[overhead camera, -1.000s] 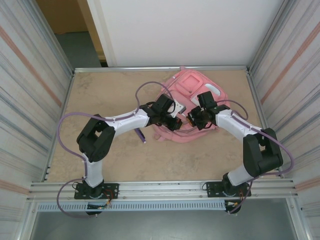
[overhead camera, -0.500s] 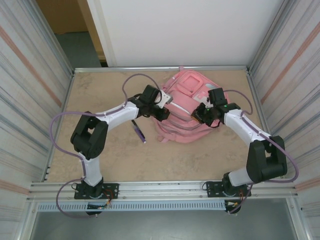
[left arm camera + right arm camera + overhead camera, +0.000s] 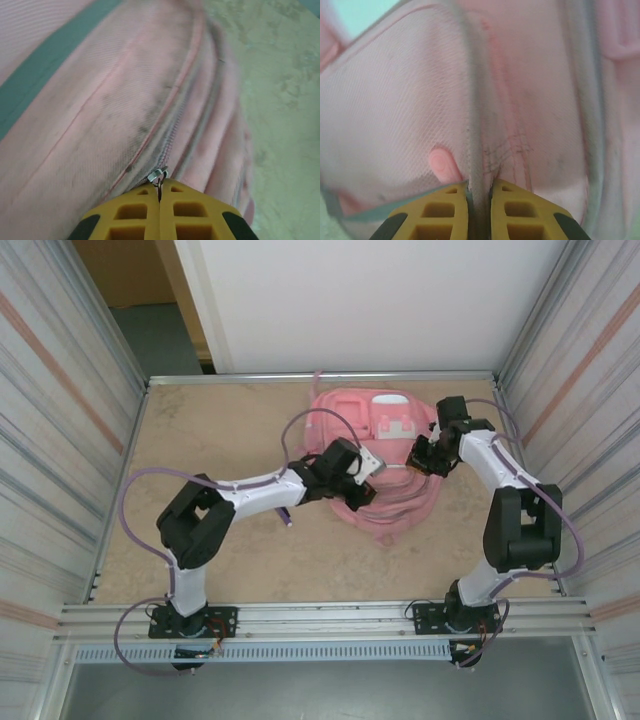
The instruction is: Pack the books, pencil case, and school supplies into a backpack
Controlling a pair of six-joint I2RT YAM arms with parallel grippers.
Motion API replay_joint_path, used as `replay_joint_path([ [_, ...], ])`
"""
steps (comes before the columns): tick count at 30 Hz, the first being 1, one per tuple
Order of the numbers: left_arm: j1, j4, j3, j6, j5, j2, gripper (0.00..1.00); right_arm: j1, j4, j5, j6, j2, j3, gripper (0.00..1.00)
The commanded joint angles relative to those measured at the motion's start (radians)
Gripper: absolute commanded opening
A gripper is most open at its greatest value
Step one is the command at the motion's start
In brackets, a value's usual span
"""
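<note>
top external: large soft pink fabric backpack [image 3: 392, 502] lying on beige worktop [image 3: 200, 430], right of centre, between both arms. left wrist: left claw [image 3: 160, 189] pressed together, pinching small metal zipper pull [image 3: 157, 176] on a side seam. right wrist: right claw [image 3: 479, 190] nearly closed, nipping grey piped edge [image 3: 472, 125] of backpack.

backpack [image 3: 400, 495]: pink woven cloth, matt, fine diagonal rib, grey smudges along the seams; its grey piping is duller.
zip pull [image 3: 157, 176]: bright metal, glossy.
my left gripper [image 3: 160, 192] and my right gripper [image 3: 480, 192]: yellow moulded plastic, smooth, satin.
my left arm [image 3: 255, 497]: white and black plastic shells, smooth.
table [image 3: 220, 430]: mottled beige, stone-like, matt.
front rail [image 3: 320, 618]: brushed metal.
</note>
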Motion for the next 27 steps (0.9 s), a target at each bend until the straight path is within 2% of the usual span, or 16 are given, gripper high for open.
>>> replay_joint_path([
  [1,-0.117,0.1,0.023,-0.078,0.148,0.003,0.0,0.016,0.056,0.003,-0.027,0.047,0.058,0.2],
  [4,-0.12,0.198,-0.03,-0.115,0.106,-0.024,0.0,0.01,0.031,0.03,0.037,0.032,0.05,0.46],
  [5,-0.119,0.204,-0.039,-0.102,0.074,-0.03,0.0,0.008,0.014,0.043,0.074,0.013,0.042,0.53],
  [7,-0.109,0.165,-0.023,-0.079,0.049,-0.026,0.0,0.005,-0.024,0.064,0.156,-0.028,0.018,0.58],
  [11,-0.092,0.09,0.022,-0.046,0.047,-0.005,0.0,0.029,-0.055,0.053,0.312,-0.125,-0.074,0.61],
  [16,-0.091,0.08,0.047,-0.057,0.059,0.013,0.0,0.088,-0.144,0.17,0.451,-0.213,-0.133,0.61],
  [21,-0.091,0.081,0.042,-0.052,0.056,0.017,0.0,0.097,-0.107,0.103,0.572,-0.29,-0.234,0.61],
  [27,-0.091,0.094,0.037,-0.057,0.048,0.011,0.0,0.124,-0.107,0.125,0.616,-0.305,-0.256,0.61],
])
